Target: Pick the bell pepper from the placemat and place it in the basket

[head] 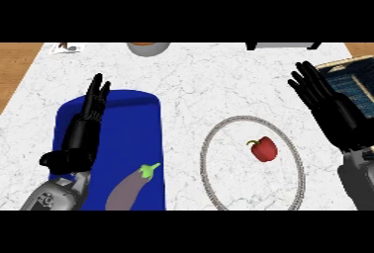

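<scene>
Bell pepper (263,148), small and red, still lies inside the round grey ring of the placemat on the white table (190,84), not in the basket at the right. You can see this in the head view, the only view.

From the right robot hand (327,106), the pepper sits at about 7 o'clock, near but not touching. That hand is the nearer one. Its fingers are straight and it holds nothing.

The left robot hand (87,123) rests over the blue tray, fingers straight up, holding nothing. The pepper is well apart from it, at about 4 o'clock.

The pepper's stem points to 11 o'clock.

A purple eggplant (130,189) lies on the blue tray, toward 6 o'clock. I think the job is not done yet.
</scene>
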You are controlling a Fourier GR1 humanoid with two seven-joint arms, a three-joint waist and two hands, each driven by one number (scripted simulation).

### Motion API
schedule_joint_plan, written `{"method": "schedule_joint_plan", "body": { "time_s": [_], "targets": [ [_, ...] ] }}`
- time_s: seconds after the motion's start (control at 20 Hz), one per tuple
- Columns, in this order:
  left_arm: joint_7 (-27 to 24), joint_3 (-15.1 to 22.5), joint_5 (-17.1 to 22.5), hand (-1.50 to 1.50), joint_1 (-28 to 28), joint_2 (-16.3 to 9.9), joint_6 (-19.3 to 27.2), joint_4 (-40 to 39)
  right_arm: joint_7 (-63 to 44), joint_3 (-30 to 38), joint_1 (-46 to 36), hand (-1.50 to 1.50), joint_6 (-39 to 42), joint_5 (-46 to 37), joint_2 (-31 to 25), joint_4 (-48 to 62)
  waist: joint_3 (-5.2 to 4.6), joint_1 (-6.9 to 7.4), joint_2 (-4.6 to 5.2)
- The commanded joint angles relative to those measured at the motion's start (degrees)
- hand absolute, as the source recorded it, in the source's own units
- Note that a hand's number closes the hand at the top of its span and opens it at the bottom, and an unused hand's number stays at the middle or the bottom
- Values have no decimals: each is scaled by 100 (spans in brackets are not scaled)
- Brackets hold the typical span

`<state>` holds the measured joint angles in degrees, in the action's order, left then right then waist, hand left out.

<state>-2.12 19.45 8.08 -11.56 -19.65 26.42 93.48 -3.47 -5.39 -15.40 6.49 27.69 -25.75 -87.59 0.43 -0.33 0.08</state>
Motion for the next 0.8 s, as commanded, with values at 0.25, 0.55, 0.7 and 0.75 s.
{"method": "schedule_joint_plan", "body": {
  "time_s": [0.25, 0.55, 0.7, 0.75],
  "targets": [
    [821, -3, 68, 0, 80, -571, -547, -769, 1209, -512, -755, 150, 3061, 954, 174, 566, 41, 531, 262],
    [1170, -367, 438, 0, 205, -770, -762, -1215, 3697, -356, 199, -150, 4446, 191, 633, -598, 0, -131, 27],
    [1259, -388, 455, 0, 67, -791, -892, -1241, 4281, 96, 504, -150, 4127, -973, 406, -778, -18, -114, -1],
    [1303, -416, 499, 0, 2, -836, -995, -1298, 4167, 203, 383, -150, 3766, -1296, 265, -987, -24, -126, -9]
  ]
}}
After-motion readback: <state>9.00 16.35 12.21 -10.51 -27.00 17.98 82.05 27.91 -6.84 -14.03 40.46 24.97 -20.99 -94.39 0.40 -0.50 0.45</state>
